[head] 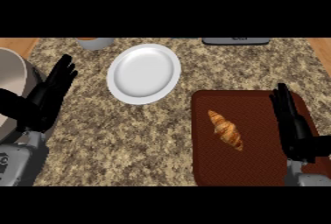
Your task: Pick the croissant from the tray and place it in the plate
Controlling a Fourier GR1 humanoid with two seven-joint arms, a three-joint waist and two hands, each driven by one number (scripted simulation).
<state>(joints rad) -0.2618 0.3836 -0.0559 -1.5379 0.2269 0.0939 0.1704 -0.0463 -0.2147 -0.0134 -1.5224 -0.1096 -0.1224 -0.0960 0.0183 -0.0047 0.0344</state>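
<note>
Croissant (pixel 226 130) lies untouched on the brown tray (pixel 258 168), the white plate (pixel 143 73) sits bare up-left on the counter (pixel 123 140), and both the right hand (pixel 292 127) and left hand (pixel 48 94) are straight-fingered, holding nothing, so everything remains.

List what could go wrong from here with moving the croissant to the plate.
1. The right hand is open over the tray's right side, beside the croissant, not on it; closing there would likely miss it.
2. The croissant lies slanted, so a poorly aligned grasp might slip off.
3. The plate sits up and left across bare counter, so an early release would land short.
</note>
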